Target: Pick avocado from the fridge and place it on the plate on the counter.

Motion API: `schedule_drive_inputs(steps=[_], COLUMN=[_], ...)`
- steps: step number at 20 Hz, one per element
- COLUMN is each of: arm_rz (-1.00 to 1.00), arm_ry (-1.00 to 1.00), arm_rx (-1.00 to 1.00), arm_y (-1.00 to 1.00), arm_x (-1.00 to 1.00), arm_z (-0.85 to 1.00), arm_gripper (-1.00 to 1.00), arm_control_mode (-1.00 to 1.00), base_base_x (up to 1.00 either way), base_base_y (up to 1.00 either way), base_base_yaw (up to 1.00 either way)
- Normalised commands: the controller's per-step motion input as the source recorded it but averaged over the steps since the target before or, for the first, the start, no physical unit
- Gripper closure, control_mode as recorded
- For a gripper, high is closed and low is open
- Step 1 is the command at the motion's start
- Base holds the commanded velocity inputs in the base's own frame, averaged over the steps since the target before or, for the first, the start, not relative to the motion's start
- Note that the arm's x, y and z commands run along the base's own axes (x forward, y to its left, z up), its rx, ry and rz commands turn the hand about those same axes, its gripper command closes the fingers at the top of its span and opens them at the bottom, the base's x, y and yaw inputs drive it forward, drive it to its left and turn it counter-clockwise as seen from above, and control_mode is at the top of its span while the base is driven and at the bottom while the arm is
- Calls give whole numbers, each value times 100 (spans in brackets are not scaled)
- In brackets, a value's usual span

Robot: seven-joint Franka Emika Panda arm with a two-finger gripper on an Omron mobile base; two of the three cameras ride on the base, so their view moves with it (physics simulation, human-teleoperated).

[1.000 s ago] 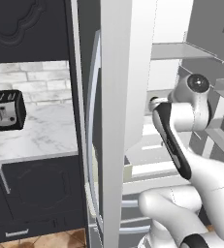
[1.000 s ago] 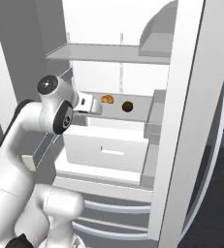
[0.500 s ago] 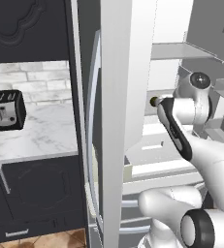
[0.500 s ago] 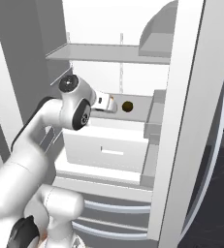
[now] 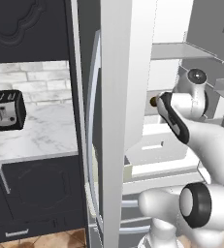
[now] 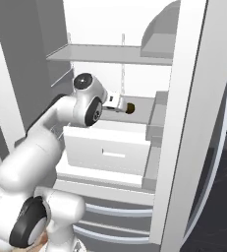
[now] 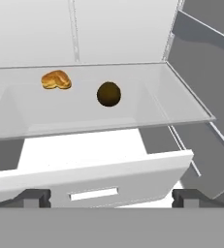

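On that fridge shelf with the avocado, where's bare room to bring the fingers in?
The avocado sits mid-shelf, with bare shelf to its right up to the fridge wall and in front to the shelf's edge. To its left lies a golden-brown pastry, apart from it but narrowing that side. The gripper is open, over the white drawer.

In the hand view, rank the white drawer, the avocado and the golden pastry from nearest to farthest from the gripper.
1. Drawer: directly ahead of the gripper, just past the fingers.
2. Avocado: on the glass shelf above the drawer, near centre.
3. Pastry: same shelf, left of the avocado and slightly farther back.
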Motion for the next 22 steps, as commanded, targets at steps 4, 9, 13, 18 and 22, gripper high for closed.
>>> schedule_drive_inputs(steps=[4,9,13,18,22], arm_rz=[-2,-1,0,1,0], arm_ry=[0,1,0,0,9], arm_rx=[0,0,2,6,8], arm_y=[-22,-19,0,0,0], arm_x=[44,52,26,28,40], arm_z=[-18,-10,-3,-10,-3], arm_gripper=[-100,-100,-100,-100,-100], arm_control_mode=[-100,-100,-100,-100,-100], base_base_x=[0,0,0,0,0], base_base_y=[0,0,0,0,0], base_base_yaw=[0,0,0,0,0])
